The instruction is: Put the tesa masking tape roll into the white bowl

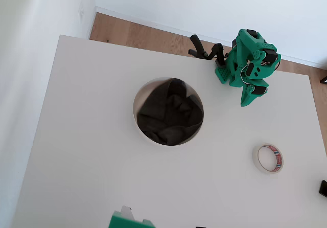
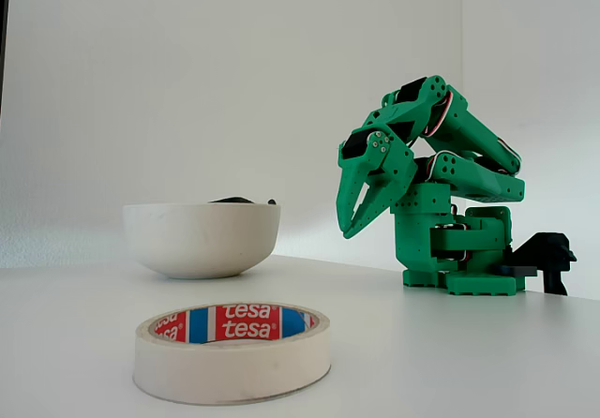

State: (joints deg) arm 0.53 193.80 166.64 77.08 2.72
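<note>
The tape roll (image 1: 269, 158) was seen lying flat on the white tabletop (image 1: 92, 136), at the right in the overhead view, well apart from the bowl (image 1: 168, 111) near the centre. In the fixed view the roll (image 2: 232, 350) was nearest the camera, w/ red and blue "tesa" print legible on its inner core; its lower edge was nearly cut off by the frame. Behind it the bowl (image 2: 202, 237) was seen from the side, so only a sliver of the dark cloth (image 2: 240, 200) showed above the rim; from overhead the cloth (image 1: 169, 113) was seen to fill it. The green arm (image 2: 441, 193) was folded over its base at the far edge, jaws (image 2: 361, 214) pointed down, held shut, nothing gripped. From overhead the jaws (image 1: 248, 99) were hard to make out.
</note>
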